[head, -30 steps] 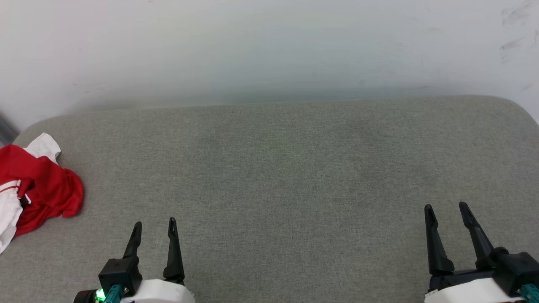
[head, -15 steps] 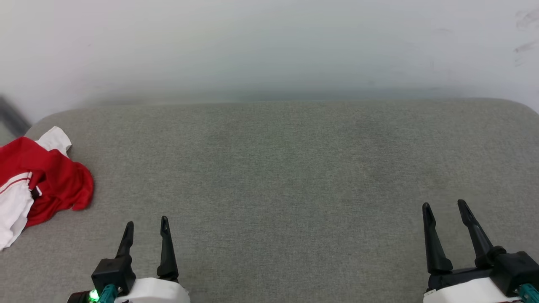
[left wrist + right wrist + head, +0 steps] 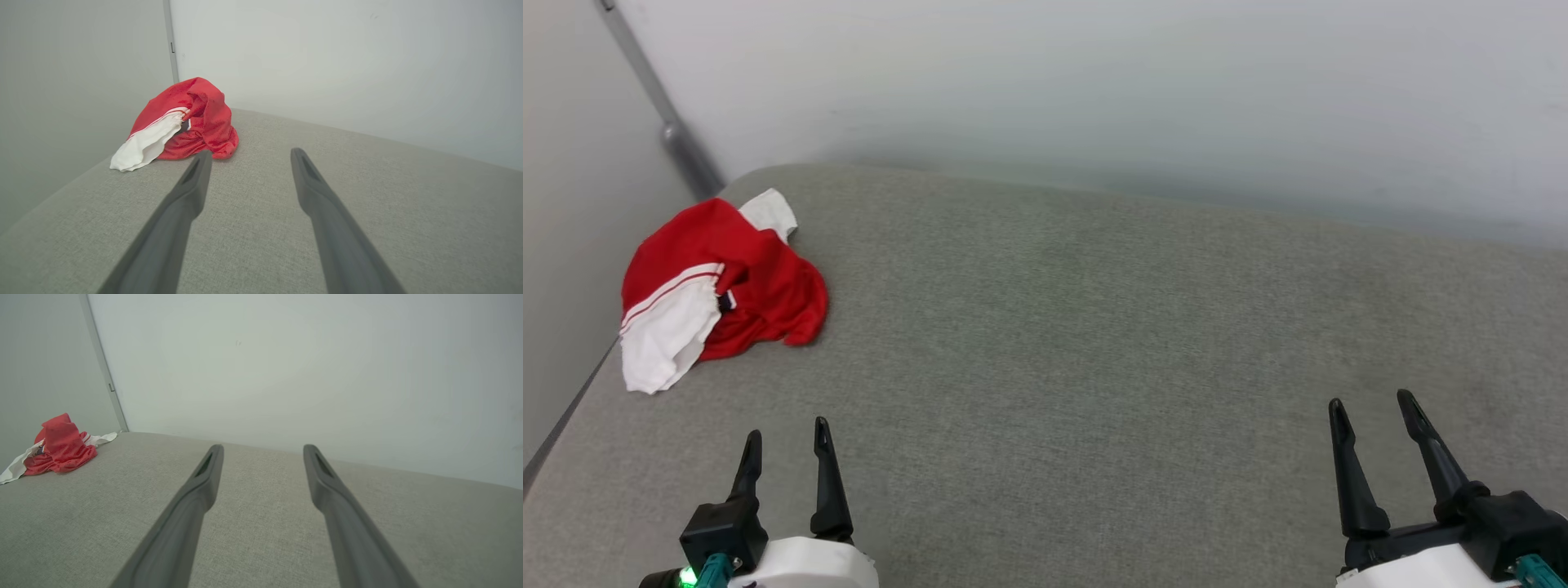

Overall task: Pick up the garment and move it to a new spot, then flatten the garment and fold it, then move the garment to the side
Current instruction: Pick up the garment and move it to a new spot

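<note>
Two claws hover low over a grey fabric-covered table (image 3: 1094, 327), each spread wide apart and holding nothing: the left claw (image 3: 787, 431) at seven o'clock in the head view, the right claw (image 3: 1370, 400) at five o'clock. The garment (image 3: 743, 278) lies crumpled in a heap at ten o'clock, near the table's far left corner and close to the pale wall (image 3: 1094, 82). Its red body is bunched on top, and a white sleeve with a red stripe spills toward the left edge. It sits at about eleven o'clock from the left claw, well apart from both claws.
</note>
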`<state>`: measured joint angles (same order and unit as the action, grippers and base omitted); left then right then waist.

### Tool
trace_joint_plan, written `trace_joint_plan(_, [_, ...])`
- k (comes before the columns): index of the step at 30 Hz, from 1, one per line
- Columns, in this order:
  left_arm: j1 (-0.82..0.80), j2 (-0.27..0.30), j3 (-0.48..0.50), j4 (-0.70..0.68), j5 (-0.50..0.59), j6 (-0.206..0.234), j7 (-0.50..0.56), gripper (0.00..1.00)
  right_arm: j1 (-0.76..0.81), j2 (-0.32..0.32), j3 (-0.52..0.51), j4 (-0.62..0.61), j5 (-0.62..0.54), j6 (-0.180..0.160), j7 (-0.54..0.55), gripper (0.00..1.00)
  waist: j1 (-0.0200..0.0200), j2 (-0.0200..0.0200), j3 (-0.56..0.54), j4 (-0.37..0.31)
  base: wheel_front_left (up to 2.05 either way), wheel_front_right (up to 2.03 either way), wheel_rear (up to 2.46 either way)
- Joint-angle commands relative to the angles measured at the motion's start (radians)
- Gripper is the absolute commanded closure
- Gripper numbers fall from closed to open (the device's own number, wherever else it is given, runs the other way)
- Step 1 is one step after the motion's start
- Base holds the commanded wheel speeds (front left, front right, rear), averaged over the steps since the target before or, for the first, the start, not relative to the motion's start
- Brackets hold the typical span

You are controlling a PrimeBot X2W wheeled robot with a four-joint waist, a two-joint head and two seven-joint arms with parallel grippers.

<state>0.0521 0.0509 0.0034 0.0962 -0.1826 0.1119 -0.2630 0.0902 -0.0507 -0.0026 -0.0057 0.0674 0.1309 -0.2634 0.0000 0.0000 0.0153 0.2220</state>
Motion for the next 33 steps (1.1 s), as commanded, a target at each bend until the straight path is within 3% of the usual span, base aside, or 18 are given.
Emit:
trace_joint_plan(1, [0.008, -0.001, 0.005, -0.002, 0.000, 0.004, -0.003, 0.00, 0.015, 0.001, 0.003, -0.003, -0.009, 0.000, -0.002, 0.00, 0.0000, 0.0000, -0.004, 0.057, 0.00, 0.00, 0.00])
trace_joint_plan(17, [0.029, -0.001, 0.025, -0.003, -0.022, 0.026, -0.003, 0.00, 0.029, 0.001, 0.031, -0.011, -0.033, 0.000, -0.002, 0.00, 0.0000, 0.0000, -0.013, 0.267, 0.00, 0.00, 0.00])
trace_joint_plan(29, [0.026, -0.001, 0.047, -0.019, -0.051, 0.047, -0.003, 0.00, -0.006, 0.001, 0.061, 0.001, -0.061, 0.000, -0.002, 0.00, 0.0000, 0.0000, 0.014, 0.283, 0.00, 0.00, 0.00])
trace_joint_plan(33, [-0.033, -0.001, 0.059, 0.013, -0.033, 0.013, -0.003, 0.00, -0.005, 0.001, 0.046, -0.006, -0.070, 0.000, -0.002, 0.00, 0.0000, 0.0000, 0.029, 0.280, 0.00, 0.00, 0.00])
